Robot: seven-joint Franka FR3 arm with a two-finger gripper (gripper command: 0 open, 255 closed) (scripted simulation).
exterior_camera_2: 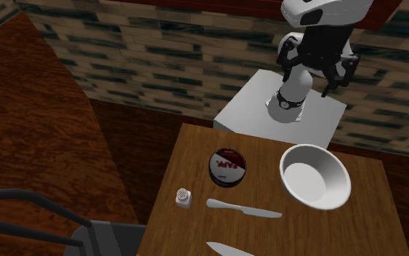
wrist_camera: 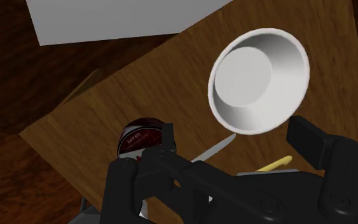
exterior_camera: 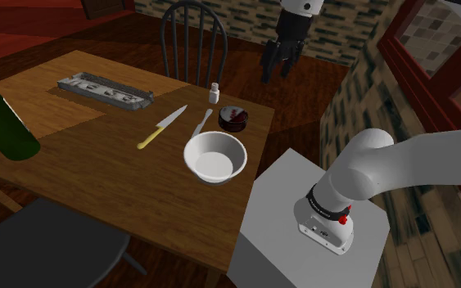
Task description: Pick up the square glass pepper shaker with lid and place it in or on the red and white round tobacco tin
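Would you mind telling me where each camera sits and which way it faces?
Shoulder view: beside and behind the stand, looking down over the table; the stand, the arm and the raised gripper show.
Second exterior view: across the table, facing the stand; the arm shows above it.
Wrist view: on the gripper, which is open, looking down at the table's corner.
Shared: all three show the white bowl and the round tin; both exterior views show the shaker.

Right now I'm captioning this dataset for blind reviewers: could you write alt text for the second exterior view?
A small shaker stands near the wooden table's edge, apart from a red and white round tin; a white bowl and two knives lie nearby. The open end effector hangs in the air before the white stand.
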